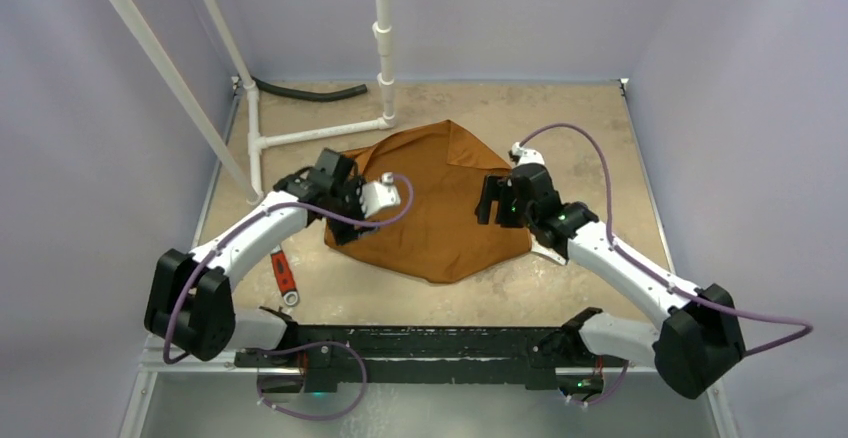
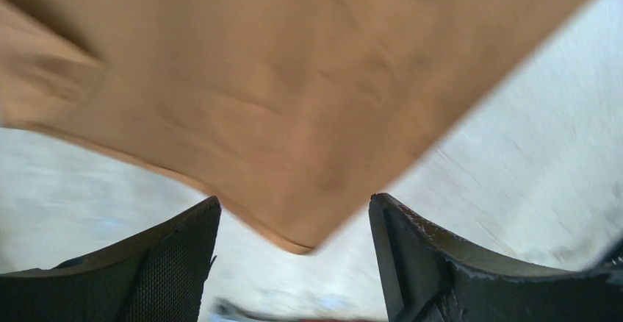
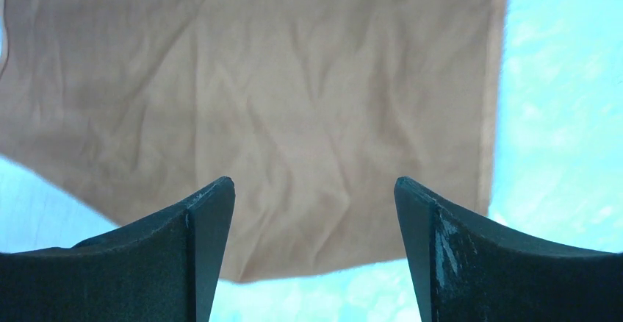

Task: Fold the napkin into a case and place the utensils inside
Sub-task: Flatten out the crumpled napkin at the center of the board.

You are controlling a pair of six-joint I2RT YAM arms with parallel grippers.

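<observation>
below the left gripper (image 2: 294,198) and right gripper (image 3: 314,182), the napkin (image 1: 440,213) lies unheld.

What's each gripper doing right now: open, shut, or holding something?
Left gripper: open, holding nothing; a corner of the napkin shows between its parted fingers, not gripped.
Right gripper: open, holding nothing, above the napkin.
</observation>
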